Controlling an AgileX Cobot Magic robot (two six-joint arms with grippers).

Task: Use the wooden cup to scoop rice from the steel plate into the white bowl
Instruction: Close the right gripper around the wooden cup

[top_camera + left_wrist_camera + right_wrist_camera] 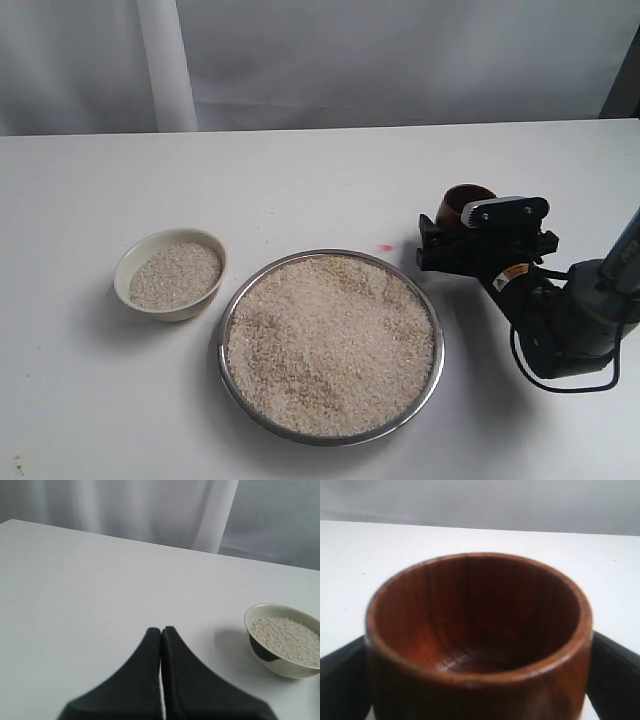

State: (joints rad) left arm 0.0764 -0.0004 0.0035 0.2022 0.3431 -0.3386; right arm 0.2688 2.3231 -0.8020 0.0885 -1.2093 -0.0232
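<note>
Nearest stood one large round shallow steel plate (222,345) of shiny metal. It was filled almost to the rim with off-white raw rice (330,340) in a loose mound. Just beside it on the left, not touching, sat one small cream-white ceramic bowl (122,272), also holding a layer of rice.

Beyond the plate's right rim and clear of it was one small reddish-brown glossy wooden cup (462,203). It stood upright with its axis vertical and its mouth facing up, and its dark interior showed wood grain in the right wrist view. The right gripper (447,243) reached in from the right. Its black jaws were spread wide, one on either side of the cup and close against its wall. No firm hold could be confirmed.

The left gripper (161,632) appeared only in its own wrist view. Its two black fingers were pressed together with nothing between them, over the white table (300,180) near the bowl.

A small pink mark (386,247) lay on the table beyond the plate. A pale curtain (400,60) closed the far side.
</note>
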